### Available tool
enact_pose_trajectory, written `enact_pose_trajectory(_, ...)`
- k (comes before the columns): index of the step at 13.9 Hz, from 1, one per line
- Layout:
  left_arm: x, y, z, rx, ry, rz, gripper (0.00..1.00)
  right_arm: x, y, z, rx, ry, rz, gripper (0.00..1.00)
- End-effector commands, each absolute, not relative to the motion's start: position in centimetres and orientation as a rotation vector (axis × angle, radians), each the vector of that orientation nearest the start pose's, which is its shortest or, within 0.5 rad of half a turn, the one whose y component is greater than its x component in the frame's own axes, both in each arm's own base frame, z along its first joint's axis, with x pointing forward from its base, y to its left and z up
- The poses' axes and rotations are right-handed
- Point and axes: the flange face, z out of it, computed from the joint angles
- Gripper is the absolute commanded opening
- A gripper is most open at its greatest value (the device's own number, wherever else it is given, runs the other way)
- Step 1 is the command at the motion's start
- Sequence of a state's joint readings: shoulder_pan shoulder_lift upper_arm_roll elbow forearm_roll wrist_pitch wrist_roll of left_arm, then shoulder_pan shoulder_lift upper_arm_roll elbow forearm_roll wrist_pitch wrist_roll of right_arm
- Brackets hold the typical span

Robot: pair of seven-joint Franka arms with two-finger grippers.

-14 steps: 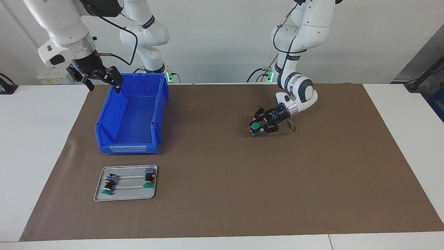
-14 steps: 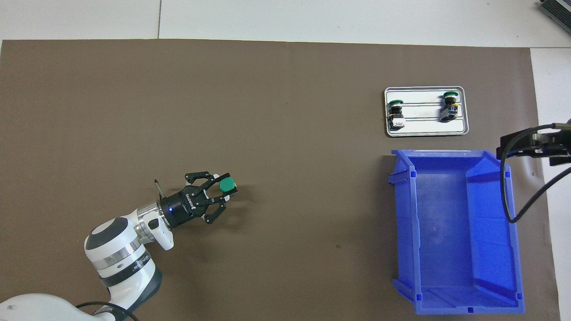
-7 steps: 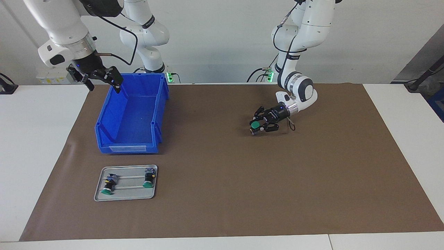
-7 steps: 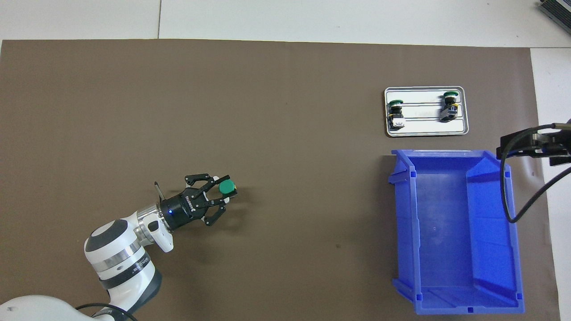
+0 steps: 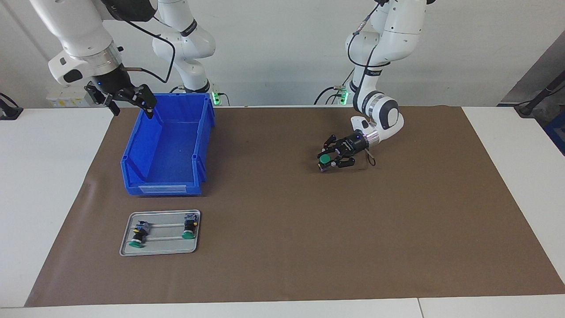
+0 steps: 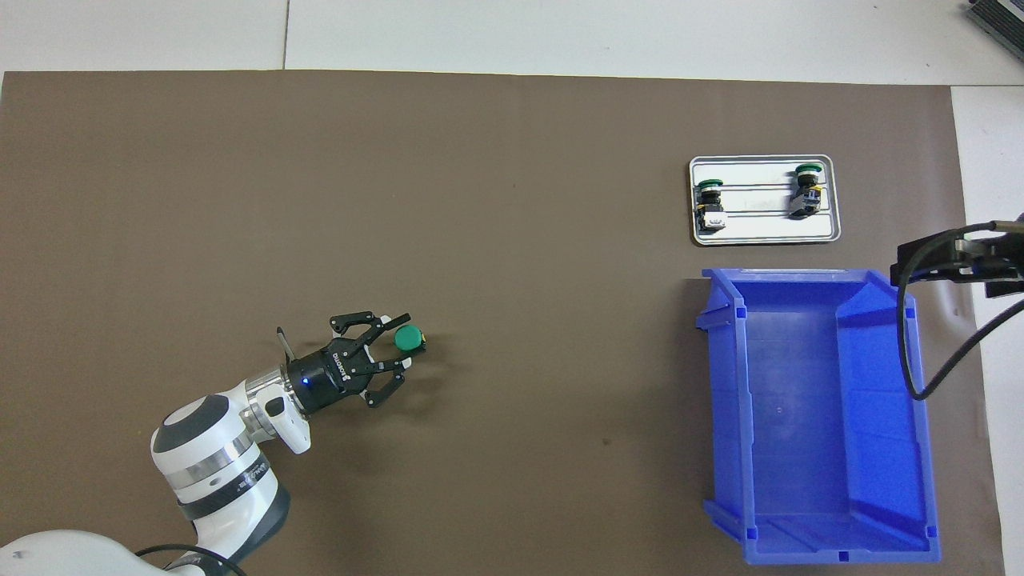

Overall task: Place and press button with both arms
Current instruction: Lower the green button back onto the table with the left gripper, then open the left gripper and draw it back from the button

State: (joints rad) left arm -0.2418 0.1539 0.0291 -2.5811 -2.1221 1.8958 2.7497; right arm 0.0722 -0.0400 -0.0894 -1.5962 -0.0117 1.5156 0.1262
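Observation:
A button (image 5: 324,158) with a green cap (image 6: 409,340) stands upright on the brown mat (image 5: 282,247), toward the left arm's end of the table. My left gripper (image 5: 326,161) lies low over the mat with its fingers on either side of the button, open a little wider than its body (image 6: 402,346). My right gripper (image 5: 131,105) hangs open and holds nothing, above the corner of the blue bin (image 5: 163,189) farthest from the robots. In the overhead view only part of it (image 6: 956,262) shows at the edge.
A small metal tray (image 5: 164,246) with two more green-capped buttons (image 5: 137,239) (image 5: 189,230) lying on it sits just farther from the robots than the bin (image 6: 800,400). White table (image 5: 44,185) borders the mat.
The left gripper has loosened its fingers slightly around the button. The right arm has not moved.

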Motion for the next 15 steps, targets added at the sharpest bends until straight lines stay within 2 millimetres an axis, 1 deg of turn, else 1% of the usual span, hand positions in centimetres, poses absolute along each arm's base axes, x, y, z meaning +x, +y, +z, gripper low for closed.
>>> enact_pose_trajectory(1,40.9,-14.7,21.8,1.611,-1.092,1.496,0.85,53.4,-1.4,63.1,-3.122,0.23,0.047,1.0)
enact_pose_trajectory(3,40.9,-14.6,21.8,1.614,-1.087,1.494,0.96,53.4,-1.4,63.1,-3.122,0.227,0.047,1.0)
enact_pose_trajectory(4,41.0,-14.5,21.9,1.616,-1.082,1.498,0.98,53.4,-1.5,63.1,-3.123,0.23,0.047,1.0)
enact_pose_trajectory(9,41.1,-13.5,22.1,1.614,-1.07,1.468,0.98,53.4,-1.5,63.2,-3.123,0.23,0.044,1.0)
enact_pose_trajectory(13,41.3,-9.8,21.7,1.622,-1.126,1.385,0.98,53.4,-1.5,63.1,-3.123,0.23,0.047,1.0)
enact_pose_trajectory(15,42.0,-7.7,22.1,1.621,-1.152,1.337,0.98,53.5,-1.4,63.2,-3.139,0.222,0.031,1.0)
